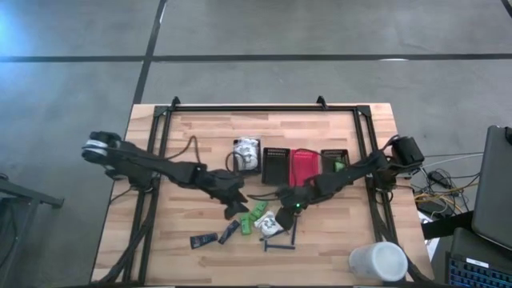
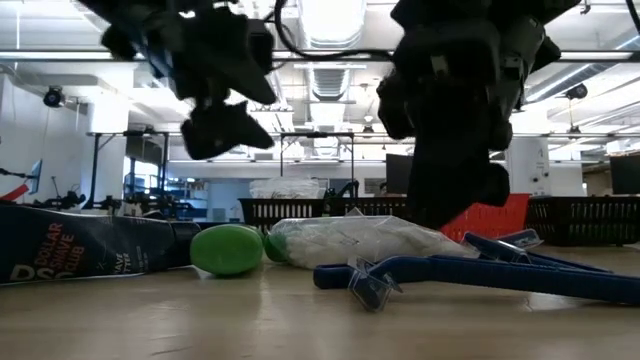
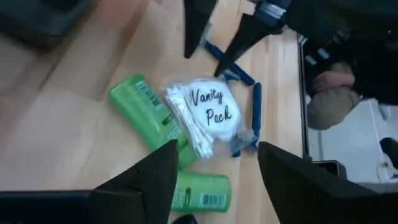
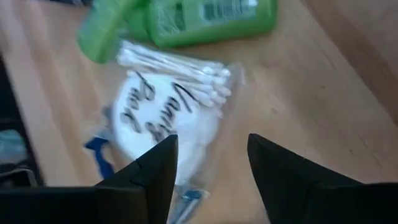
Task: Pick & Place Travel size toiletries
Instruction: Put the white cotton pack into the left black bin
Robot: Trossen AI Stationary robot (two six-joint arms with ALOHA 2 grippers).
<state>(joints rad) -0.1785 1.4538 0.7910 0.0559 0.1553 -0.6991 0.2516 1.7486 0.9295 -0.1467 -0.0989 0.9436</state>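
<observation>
The travel size toiletries lie in a loose pile near the table's front middle. They are a white "Vanity Pack" packet [image 3: 208,115] of cotton swabs, two green bottles [image 3: 146,115] [image 3: 202,193], blue-handled razors [image 1: 280,244] and black tubes [image 1: 204,238]. My left gripper [image 3: 217,146] hangs open just left of the pile, pointing toward the packet. My right gripper [image 4: 212,138] hangs open right over the packet [image 4: 165,118], its fingers slanting down. In the low view both grippers [image 2: 225,125] [image 2: 450,150] hang above the lying items.
Two black mesh bins [image 1: 276,164] [image 1: 334,160] and a red one [image 1: 304,166] stand behind the pile. A small container with a white packet [image 1: 246,152] stands left of them. A large white cup [image 1: 378,262] lies at the front right. A black frame [image 1: 256,108] borders the table.
</observation>
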